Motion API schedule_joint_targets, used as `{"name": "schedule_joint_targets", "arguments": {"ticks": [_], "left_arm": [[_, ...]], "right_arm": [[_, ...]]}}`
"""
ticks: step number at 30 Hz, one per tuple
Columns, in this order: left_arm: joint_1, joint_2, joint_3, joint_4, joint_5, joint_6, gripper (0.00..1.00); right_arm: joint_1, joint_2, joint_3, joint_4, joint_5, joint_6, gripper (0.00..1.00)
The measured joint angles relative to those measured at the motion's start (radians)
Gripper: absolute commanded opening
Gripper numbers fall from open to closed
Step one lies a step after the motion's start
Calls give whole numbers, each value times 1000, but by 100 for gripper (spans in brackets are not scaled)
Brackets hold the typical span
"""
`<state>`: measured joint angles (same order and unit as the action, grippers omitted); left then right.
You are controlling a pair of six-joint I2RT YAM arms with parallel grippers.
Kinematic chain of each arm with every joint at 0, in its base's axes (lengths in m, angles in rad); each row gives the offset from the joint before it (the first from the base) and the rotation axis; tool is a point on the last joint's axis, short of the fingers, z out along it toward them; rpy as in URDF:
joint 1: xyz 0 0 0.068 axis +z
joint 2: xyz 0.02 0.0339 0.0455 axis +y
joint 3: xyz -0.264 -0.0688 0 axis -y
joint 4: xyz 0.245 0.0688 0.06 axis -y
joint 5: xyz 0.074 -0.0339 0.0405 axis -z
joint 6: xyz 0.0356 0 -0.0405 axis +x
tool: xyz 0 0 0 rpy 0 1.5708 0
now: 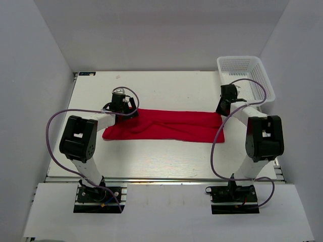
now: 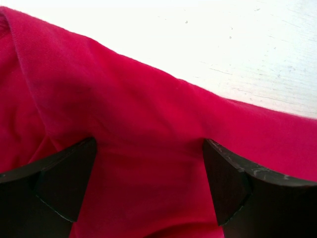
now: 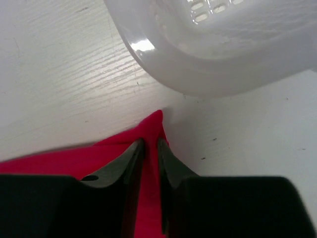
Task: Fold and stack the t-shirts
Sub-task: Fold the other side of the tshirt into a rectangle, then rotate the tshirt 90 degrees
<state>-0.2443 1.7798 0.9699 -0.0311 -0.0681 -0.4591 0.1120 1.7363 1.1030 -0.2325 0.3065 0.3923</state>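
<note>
The red t-shirt is lying across the middle of the white table, folded into one long, flat strip that is going from left to right. Its top edge is looking quite straight, and its bottom edge is looking a little bumpy. The left gripper is hanging low over the left end of the shirt. In the left wrist view its two black fingers are standing wide apart, with only soft red cloth showing between them, and they are not holding anything. The right gripper is sitting at the right end of the shirt. In the right wrist view its fingers are pressing close together on the cloth, and a small pointed corner of the shirt is poking out past the tips. The white mesh basket is standing at the far right of the table, near the right gripper.
</note>
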Motion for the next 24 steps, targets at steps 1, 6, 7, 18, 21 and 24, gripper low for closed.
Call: {"name": "schedule_joint_targets", "arguments": {"ticks": [1, 6, 7, 18, 21, 24], "left_arm": [[0, 0, 0, -1, -3, 4, 99], [7, 2, 6, -13, -23, 14, 99], [8, 5, 12, -20, -26, 14, 99], [13, 84, 135, -108, -63, 21, 99], [17, 129, 198, -133, -76, 22, 99], [34, 235, 353, -187, -77, 23, 99]], "right_arm": [[-1, 8, 10, -3, -3, -7, 33], [-5, -18, 18, 19, -97, -60, 90], [-6, -35, 12, 32, -135, -75, 90], [28, -123, -117, 174, -507, -87, 90], [34, -70, -146, 181, -521, -69, 90], [32, -34, -172, 167, -494, -51, 90]]}}
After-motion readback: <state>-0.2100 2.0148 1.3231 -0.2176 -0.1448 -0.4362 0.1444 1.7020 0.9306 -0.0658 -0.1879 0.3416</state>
